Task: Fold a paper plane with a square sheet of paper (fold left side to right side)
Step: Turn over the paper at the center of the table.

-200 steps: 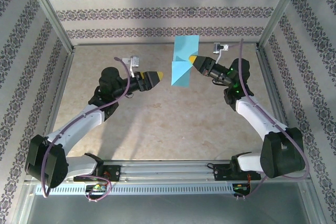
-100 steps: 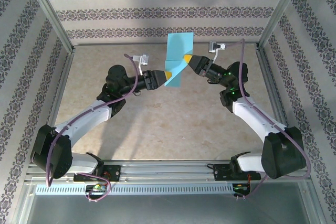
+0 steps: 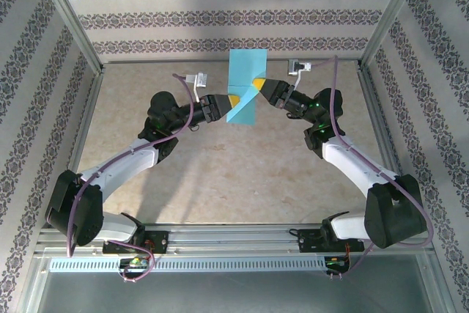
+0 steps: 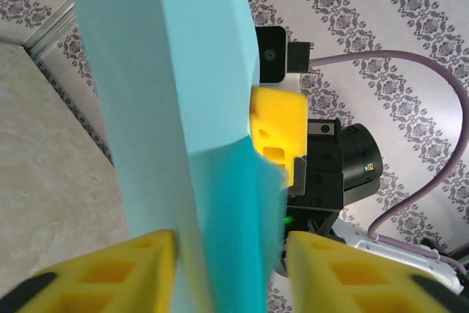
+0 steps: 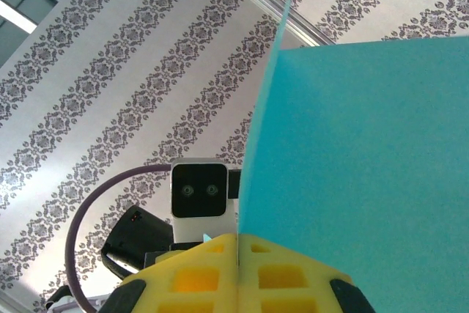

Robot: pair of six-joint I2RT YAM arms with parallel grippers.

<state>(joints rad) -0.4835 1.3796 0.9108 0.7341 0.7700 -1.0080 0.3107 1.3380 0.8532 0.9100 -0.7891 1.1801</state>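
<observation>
The square sheet of paper (image 3: 245,78), cyan-blue and creased, hangs upright in the air above the far middle of the table. My right gripper (image 3: 258,83) is shut on its right edge; in the right wrist view the two yellow pads (image 5: 190,280) press together on the sheet (image 5: 366,152). My left gripper (image 3: 233,100) reaches in from the left, its jaws straddling the sheet's lower part. In the left wrist view the paper (image 4: 168,108) stands between the fingers (image 4: 110,273), touching the left one, with a gap to the right one. Beyond it shows the right gripper's yellow finger (image 4: 278,133).
The beige table (image 3: 220,166) lies below both arms. Patterned walls and metal frame posts (image 3: 69,16) close in the back and sides. A rail (image 3: 234,240) runs along the near edge between the arm bases.
My left gripper moved right to the sheet and its jaws narrowed round it. The right gripper, still shut on the paper, shifted slightly left and the sheet turned more upright.
</observation>
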